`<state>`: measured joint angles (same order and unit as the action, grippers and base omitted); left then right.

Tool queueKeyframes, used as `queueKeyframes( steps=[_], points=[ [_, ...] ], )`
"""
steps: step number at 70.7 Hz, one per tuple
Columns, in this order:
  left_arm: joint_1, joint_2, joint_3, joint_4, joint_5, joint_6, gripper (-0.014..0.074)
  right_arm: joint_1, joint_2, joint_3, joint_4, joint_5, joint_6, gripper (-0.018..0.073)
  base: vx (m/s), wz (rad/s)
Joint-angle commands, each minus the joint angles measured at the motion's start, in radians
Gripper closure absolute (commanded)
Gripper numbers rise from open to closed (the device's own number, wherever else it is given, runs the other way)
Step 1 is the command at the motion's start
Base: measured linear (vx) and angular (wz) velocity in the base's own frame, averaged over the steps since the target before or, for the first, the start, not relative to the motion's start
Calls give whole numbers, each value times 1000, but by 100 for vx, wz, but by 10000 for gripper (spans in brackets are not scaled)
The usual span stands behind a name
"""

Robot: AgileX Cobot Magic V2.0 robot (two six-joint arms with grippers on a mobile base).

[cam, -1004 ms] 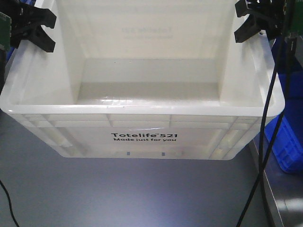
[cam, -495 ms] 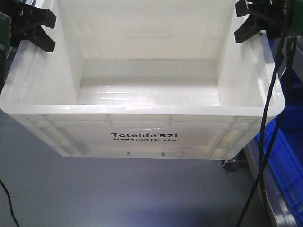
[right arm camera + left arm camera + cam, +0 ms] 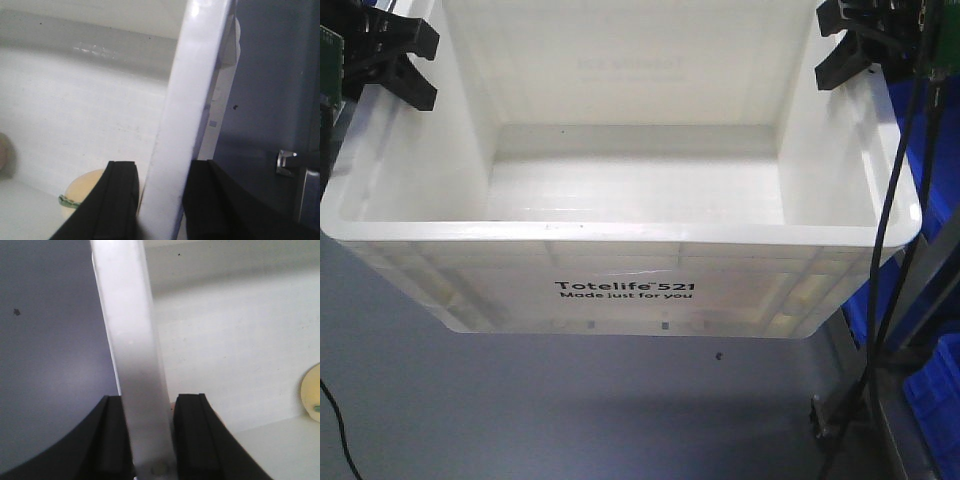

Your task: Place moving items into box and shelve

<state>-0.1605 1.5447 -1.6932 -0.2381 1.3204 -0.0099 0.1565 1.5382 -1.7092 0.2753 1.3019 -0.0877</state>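
Observation:
The cream-white box (image 3: 620, 250) with black "Totelife 521" print fills the front view. It hangs above the grey floor, held by both side rims. My left gripper (image 3: 425, 68) is shut on the left rim (image 3: 127, 315), which runs between its jaws (image 3: 150, 397). My right gripper (image 3: 823, 48) is shut on the right rim (image 3: 195, 75), with its jaws (image 3: 161, 164) on either side. The yellow-orange plush toy (image 3: 82, 192) with a green leaf lies inside by the right wall and also shows in the left wrist view (image 3: 312, 400). The pinkish-brown toy (image 3: 2, 155) peeks in at the edge.
Blue plastic bins (image 3: 930, 130) stand at the right, with another lower down (image 3: 935, 390). A metal frame leg (image 3: 920, 270) and black cables (image 3: 890, 230) run down the right side. The grey floor (image 3: 520, 400) lies below the box.
The box and both grippers keep their place in the view. The surroundings below and to the right have shifted: the blue bin slid away and a metal frame leg came into view.

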Motion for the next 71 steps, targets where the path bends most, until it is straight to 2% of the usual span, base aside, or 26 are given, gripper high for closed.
queueKeyframes(
  steps=[1,71],
  points=[
    [-15,-55,-44,-140,-93,10,613,10,-54,-38,154,-68,-17,571,49,4],
    [-15,-55,-44,-140,-93,10,613,10,-54,-38,154,-68,-17,571,45,12]
  ],
)
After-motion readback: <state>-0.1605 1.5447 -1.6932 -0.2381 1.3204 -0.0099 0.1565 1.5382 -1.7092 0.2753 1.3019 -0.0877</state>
